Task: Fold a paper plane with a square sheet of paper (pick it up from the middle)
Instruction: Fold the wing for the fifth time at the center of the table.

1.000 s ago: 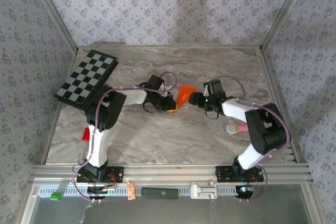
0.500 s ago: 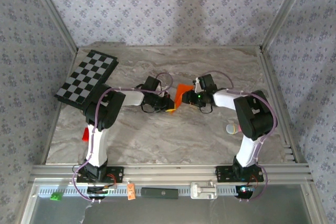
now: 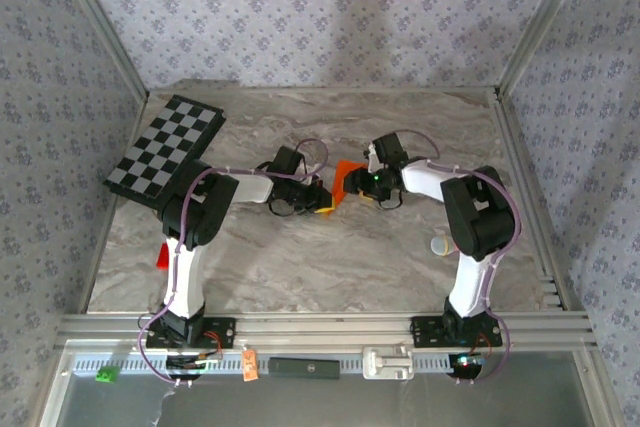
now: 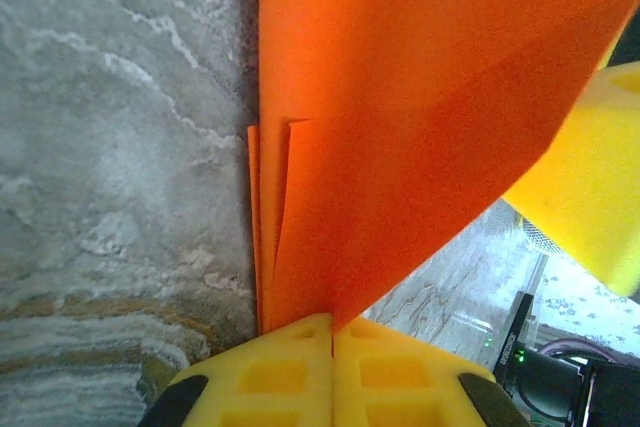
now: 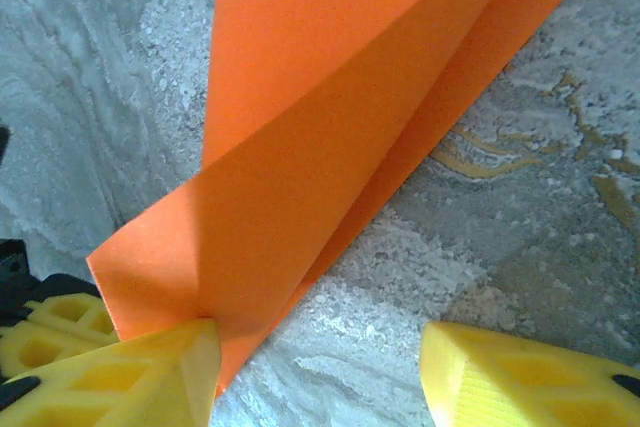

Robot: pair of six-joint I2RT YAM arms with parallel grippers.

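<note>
Left fingers (image 4: pixel 275 372) clamped shut on the creased orange sheet (image 4: pixel 400 97), right fingers (image 5: pixel 520 382) spread apart, one of them touching the sheet's corner.

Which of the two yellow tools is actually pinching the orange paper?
The left tool: its jaws are shut on the orange paper, while the right tool's jaws stand apart.

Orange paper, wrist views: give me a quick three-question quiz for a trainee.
1. True or false: the left gripper is shut on the orange paper.
2. The right gripper has its jaws: A) shut on the paper; B) apart; C) shut empty.
3. Fill in: the checkerboard lies at the far ___ corner of the table.
Key: 1 true; 2 B; 3 left.
</note>
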